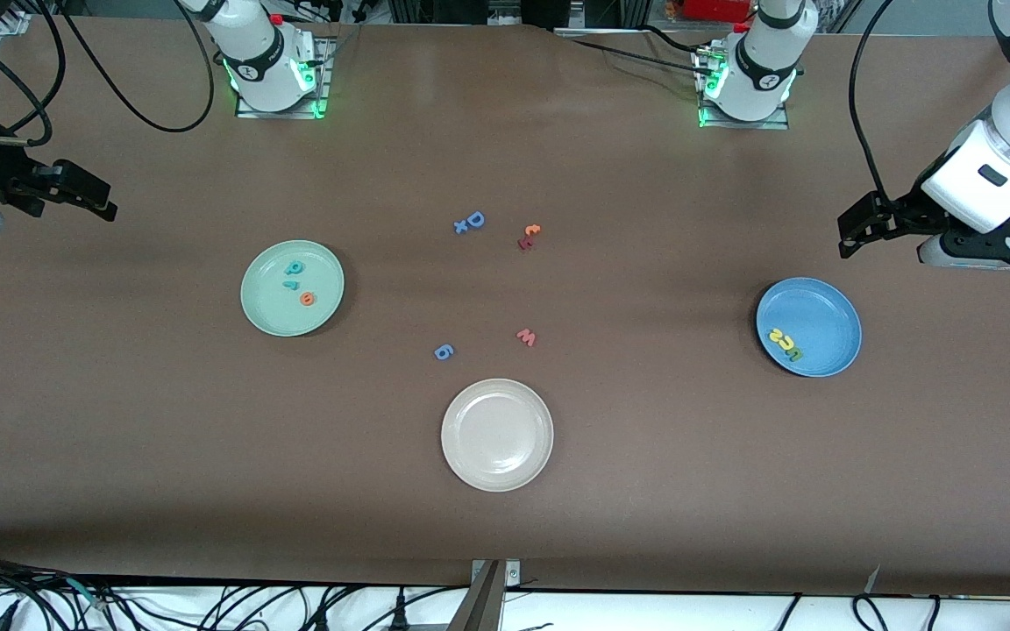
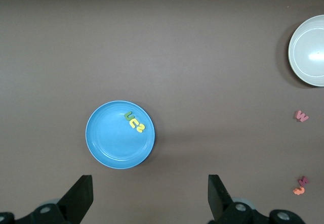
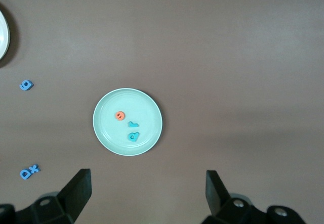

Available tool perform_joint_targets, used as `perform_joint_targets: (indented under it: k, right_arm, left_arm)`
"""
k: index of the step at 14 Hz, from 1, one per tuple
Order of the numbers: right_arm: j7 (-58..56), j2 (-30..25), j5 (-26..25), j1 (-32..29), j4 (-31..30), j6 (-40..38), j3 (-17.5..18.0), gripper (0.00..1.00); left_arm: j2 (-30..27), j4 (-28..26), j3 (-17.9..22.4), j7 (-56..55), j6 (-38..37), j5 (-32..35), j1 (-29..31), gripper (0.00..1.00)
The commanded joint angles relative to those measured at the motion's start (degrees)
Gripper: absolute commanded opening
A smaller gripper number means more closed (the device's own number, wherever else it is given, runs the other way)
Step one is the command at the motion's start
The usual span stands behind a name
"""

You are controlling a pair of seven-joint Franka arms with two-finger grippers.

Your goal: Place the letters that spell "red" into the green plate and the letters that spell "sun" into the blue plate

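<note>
Both arms are pulled back to their own ends of the table, up in the air, just waiting. The left gripper (image 1: 847,237) has its fingers spread wide, and so does the right gripper (image 1: 106,203), though it's half cropped up front.

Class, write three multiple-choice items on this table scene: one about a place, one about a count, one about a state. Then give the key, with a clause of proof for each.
1. Where is the orange e?
A. in the green plate
B. in the white plate
C. on the bare table

2. How many letters lie in the blue plate?
A. one
B. three
C. five

3. How does the left tool stand?
A. shut on a letter
B. open, holding nothing
C. resting in a plate

Key: 1 A, it lies beside the teal r and d. 2 B, s, u, n. 3 B, fingers wide apart.
</note>
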Motion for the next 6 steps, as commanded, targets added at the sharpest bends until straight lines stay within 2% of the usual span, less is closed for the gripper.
perform_joint_targets:
  k: [1,6]
  right_arm:
    - [-1.2,-0.4,0.2,0.2,0.7,-0.8,-0.2,1.0]
    - [-1.2,-0.4,0.2,0.2,0.7,-0.8,-0.2,1.0]
  left_arm:
    - [0.3,1.2,-0.1,-0.4,-1.7,-0.6,-0.1,1.0]
    - [0.1,1.3,0.0,-0.4,-1.7,-0.7,-0.1,1.0]
